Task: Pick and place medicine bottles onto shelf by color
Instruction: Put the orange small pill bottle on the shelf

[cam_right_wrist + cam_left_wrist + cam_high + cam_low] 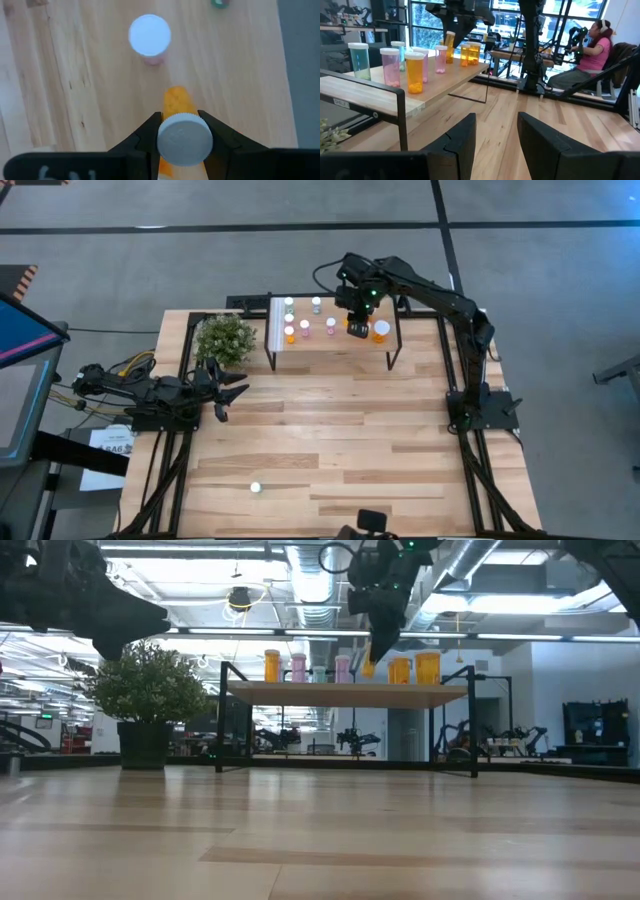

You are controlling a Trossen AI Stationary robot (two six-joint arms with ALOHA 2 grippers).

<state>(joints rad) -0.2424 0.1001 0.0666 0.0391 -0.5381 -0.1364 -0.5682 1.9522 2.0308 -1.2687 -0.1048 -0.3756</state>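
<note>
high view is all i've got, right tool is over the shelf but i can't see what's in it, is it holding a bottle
Observer: Yes, the right tool is shut on a small orange bottle just under its white cap.
Operator: is it down on the shelf yet
Observer: No, in the low view the orange bottle hangs above the shelf.
Operator: what's right beside it
Observer: A pink bottle stands just ahead of it.

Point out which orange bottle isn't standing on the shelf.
The small orange bottle clamped by its white cap in the right end effector, hanging above the shelf; the other orange bottles stand on the board.
</note>
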